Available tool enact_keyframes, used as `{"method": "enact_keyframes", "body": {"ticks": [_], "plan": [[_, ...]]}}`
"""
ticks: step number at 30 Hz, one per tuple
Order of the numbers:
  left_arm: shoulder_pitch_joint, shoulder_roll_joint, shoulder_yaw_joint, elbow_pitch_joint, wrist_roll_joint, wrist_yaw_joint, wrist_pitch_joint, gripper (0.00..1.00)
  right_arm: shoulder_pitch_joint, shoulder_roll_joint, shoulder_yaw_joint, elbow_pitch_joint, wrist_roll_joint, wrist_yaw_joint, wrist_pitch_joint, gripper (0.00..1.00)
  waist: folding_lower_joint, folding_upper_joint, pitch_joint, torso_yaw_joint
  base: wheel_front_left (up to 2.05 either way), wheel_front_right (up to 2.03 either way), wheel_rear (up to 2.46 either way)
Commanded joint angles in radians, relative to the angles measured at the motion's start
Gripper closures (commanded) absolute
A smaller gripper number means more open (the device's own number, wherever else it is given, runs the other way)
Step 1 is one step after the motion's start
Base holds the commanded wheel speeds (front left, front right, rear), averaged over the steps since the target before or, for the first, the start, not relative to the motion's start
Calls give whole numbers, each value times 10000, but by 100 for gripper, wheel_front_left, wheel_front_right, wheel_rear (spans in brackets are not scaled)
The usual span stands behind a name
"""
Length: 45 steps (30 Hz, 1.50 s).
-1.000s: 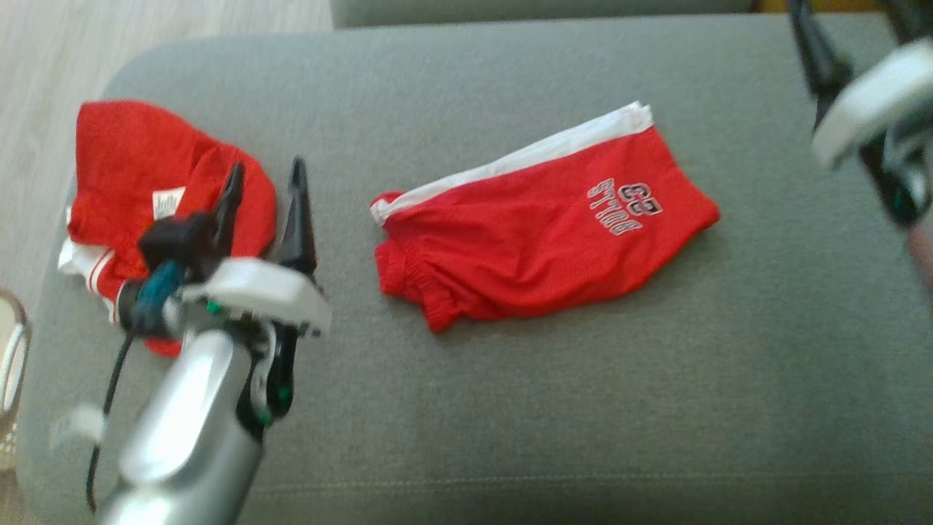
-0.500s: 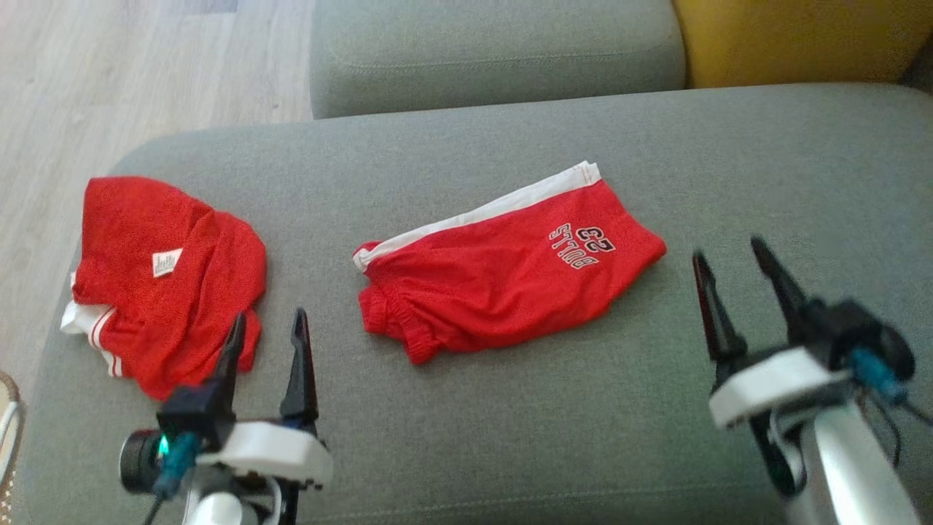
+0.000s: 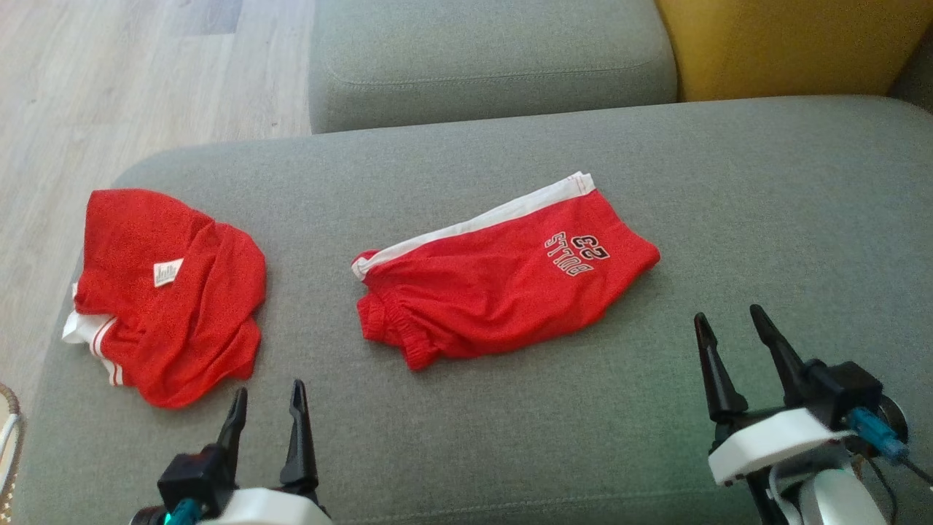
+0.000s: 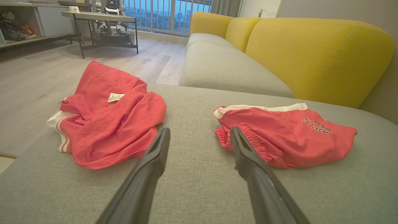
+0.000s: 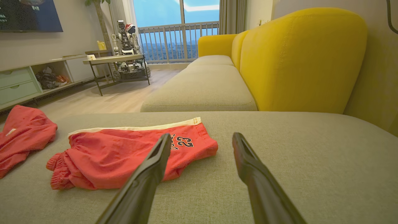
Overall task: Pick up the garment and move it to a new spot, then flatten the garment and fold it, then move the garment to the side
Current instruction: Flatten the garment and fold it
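Well, both my claws stand wide and empty: the left claw (image 3: 267,392) is low at the front of the grey sofa seat (image 3: 510,437), and the right claw (image 3: 729,315) is off to the other side. The red shorts (image 3: 503,292) lie mid-cushion between them, apart from a crumpled red jersey (image 3: 171,299) at the seat's left edge. I judge the shorts thin, light and floppy, so the layers may slide. I'd pinch the gathered waistband and the far hem corner, through every layer.

Looks like a home living room: grey sofa (image 5: 199,90) with yellow backrests (image 5: 298,59) at right, wooden floor (image 3: 109,73) upper left, low cabinet (image 5: 18,84), side table (image 5: 115,59), balcony railing (image 5: 180,37) beyond, possibly a TV (image 5: 28,15) top left.
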<state>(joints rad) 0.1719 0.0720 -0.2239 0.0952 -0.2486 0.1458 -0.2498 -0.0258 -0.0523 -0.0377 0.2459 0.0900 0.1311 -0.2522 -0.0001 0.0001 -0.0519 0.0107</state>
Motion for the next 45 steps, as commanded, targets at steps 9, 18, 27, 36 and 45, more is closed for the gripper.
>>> {"method": "enact_keyframes", "body": {"ticks": [9,18,27,36,45], "plan": [[-581,-209,583,-254,134,-296,-120,0,-235,19,162,-174,729,-4,-3,0,1,-1,85,171,0,0,0],[-740,-216,270,-145,78,-289,-120,0,-591,19,159,360,2286,-4,485,0,1,-1,470,681,0,0,0],[-1249,-217,-17,51,166,-460,-120,0,-2347,20,-62,2587,7755,-4,2376,0,1,-1,1358,1459,0,0,0],[-1648,-217,-217,162,169,-427,-120,0,-4425,20,-805,5717,9412,-4,2771,0,1,-1,1971,2111,0,0,0],[-1936,-217,-198,142,117,-408,-120,0,-6073,-34,-1306,7924,8830,-4,2934,0,1,-1,2406,2457,0,0,0]]}}
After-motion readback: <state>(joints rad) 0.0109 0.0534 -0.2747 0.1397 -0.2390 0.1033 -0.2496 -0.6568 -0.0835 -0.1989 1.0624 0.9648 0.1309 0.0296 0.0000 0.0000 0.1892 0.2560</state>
